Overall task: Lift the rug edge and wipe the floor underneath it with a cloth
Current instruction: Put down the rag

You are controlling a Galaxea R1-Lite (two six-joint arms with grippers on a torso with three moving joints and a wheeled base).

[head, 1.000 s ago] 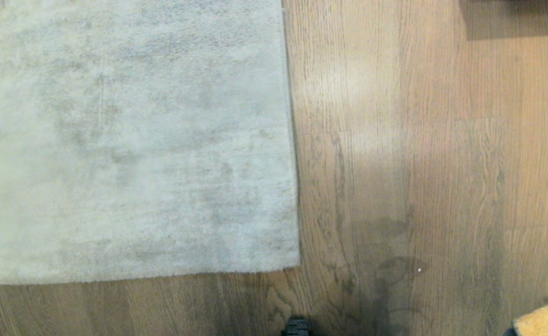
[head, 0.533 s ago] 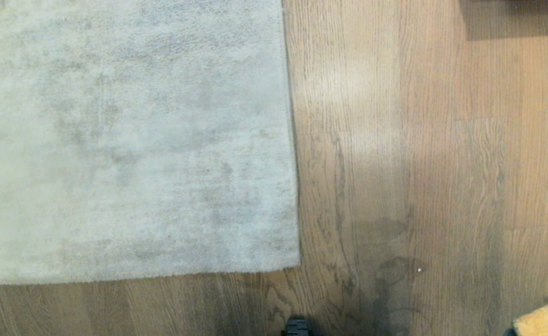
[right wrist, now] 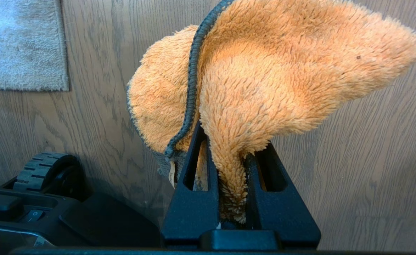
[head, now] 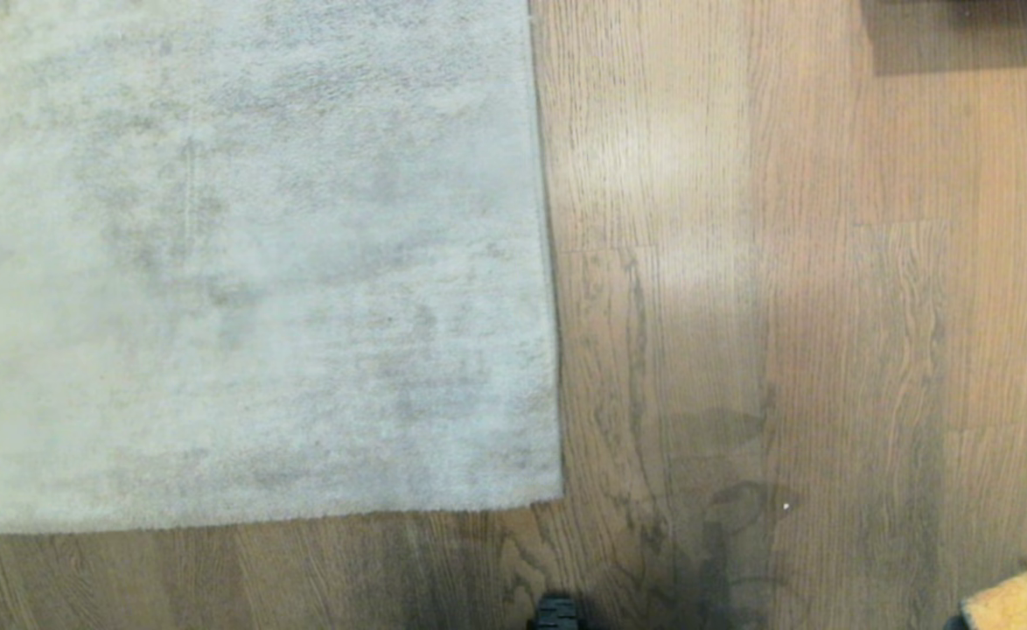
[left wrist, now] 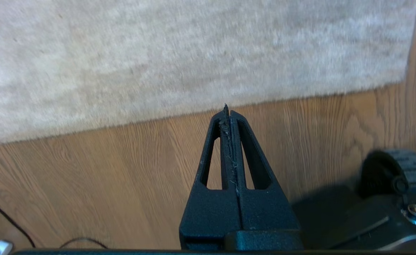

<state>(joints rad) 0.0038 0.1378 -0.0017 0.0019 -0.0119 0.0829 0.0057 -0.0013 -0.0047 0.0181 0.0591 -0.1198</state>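
The right tool [right wrist: 231,156] pinches the orange cloth [right wrist: 264,71] by a bunched fold, so most of it fans free beyond the fingers, likely ready for wiping. The left tool [left wrist: 228,117] is pressed together and empty, poised above bare floor [left wrist: 105,170] just short of the rug edge [left wrist: 194,106], which lies flat, not yet lifted. The head view shows the rug's corner [head: 548,490] and only a scrap of cloth [head: 1025,595] at its lower right; the wrist views alone show both tools.
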